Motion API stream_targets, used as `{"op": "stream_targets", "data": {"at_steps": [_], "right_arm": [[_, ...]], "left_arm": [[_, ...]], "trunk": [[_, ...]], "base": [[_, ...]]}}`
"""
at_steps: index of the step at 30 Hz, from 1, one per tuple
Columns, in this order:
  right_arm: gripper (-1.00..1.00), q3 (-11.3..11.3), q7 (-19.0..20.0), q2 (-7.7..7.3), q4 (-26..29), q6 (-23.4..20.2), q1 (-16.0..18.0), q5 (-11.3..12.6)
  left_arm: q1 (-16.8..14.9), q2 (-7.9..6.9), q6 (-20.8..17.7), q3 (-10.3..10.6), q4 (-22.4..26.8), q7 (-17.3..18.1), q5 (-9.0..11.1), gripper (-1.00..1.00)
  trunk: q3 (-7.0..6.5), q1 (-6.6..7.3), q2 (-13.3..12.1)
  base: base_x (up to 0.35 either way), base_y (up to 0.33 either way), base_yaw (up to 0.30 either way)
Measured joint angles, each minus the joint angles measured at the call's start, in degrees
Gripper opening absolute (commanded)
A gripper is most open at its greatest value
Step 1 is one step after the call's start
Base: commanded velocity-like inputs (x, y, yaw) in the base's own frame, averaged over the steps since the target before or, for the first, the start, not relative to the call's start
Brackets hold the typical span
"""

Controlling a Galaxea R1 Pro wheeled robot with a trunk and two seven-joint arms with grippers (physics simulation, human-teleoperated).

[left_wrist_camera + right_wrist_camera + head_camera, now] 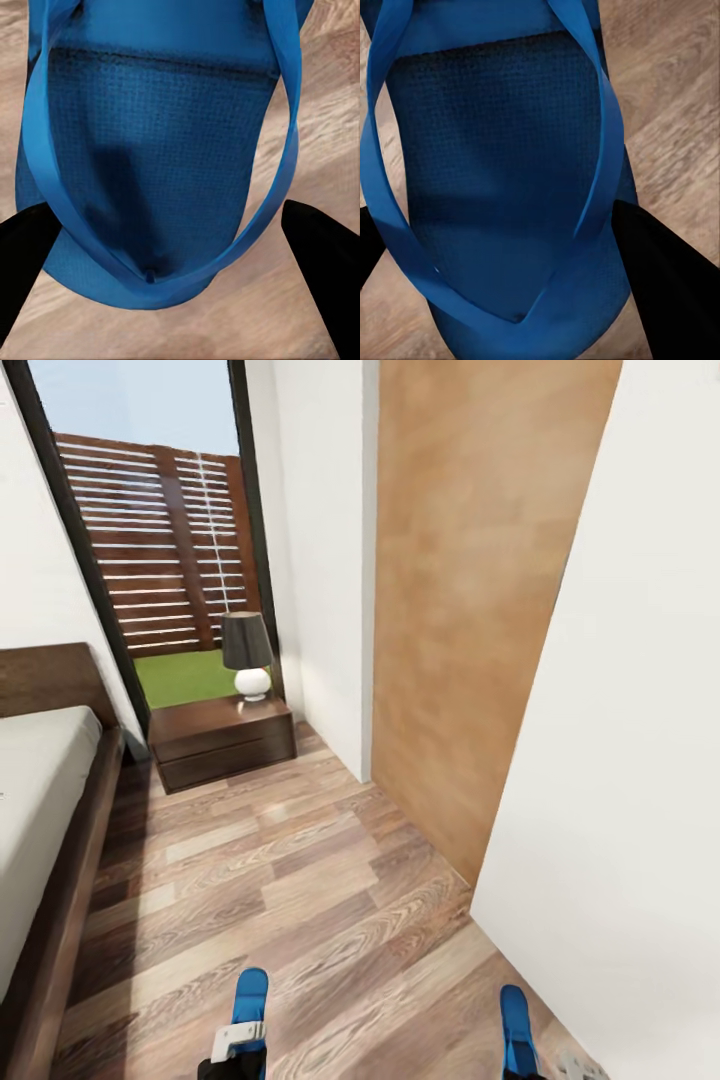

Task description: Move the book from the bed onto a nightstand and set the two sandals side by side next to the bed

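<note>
Blue sandals point(250, 1000) point(514, 1025), one held in each of my jaws, point lengthwise ahead; bed point(45, 880) lies left, nearer my left gripper point(238, 1050).

1. A table lamp point(247, 653) with a dark shade and a round white base stands upright before a tall dark-framed window point(150, 550).
2. Through the glass: a slatted wooden fence point(155, 540), green grass point(185, 675) and pale sky.
3. A tall light-brown wood panel point(470, 600) stands between white wall sections point(620, 760).
</note>
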State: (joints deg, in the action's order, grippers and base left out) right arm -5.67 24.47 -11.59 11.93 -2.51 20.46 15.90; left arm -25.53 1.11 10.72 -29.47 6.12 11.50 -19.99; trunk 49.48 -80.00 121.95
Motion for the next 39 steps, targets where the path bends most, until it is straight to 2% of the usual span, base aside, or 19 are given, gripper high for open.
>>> {"op": "stream_targets", "data": {"at_steps": [5,13,27,39], "right_arm": [[-1.00,0.0,0.0,0.06,0.0,0.0,0.0,0.0],[-1.00,0.0,0.0,0.07,0.0,0.0,0.0,0.0],[-1.00,0.0,0.0,0.01,0.0,0.0,0.0,-0.1],[-1.00,0.0,0.0,-0.01,0.0,0.0,0.0,-0.1]], "left_arm": [[0.0,0.00,0.0,0.0,0.0,0.0,0.0,-1.00],[0.0,0.01,0.0,0.0,0.0,0.0,0.0,-1.00],[0.0,0.00,0.0,0.0,0.0,0.0,0.0,-1.00],[0.0,0.01,0.0,0.0,0.0,0.0,0.0,-1.00]], "trunk": [[0.00,0.00,0.0],[0.00,0.00,0.0],[0.00,0.00,0.0],[0.00,0.00,0.0]], "base": [[0.325,0.000,0.251],[0.325,0.000,0.076],[0.325,0.000,0.170],[0.325,0.000,0.261]]}}
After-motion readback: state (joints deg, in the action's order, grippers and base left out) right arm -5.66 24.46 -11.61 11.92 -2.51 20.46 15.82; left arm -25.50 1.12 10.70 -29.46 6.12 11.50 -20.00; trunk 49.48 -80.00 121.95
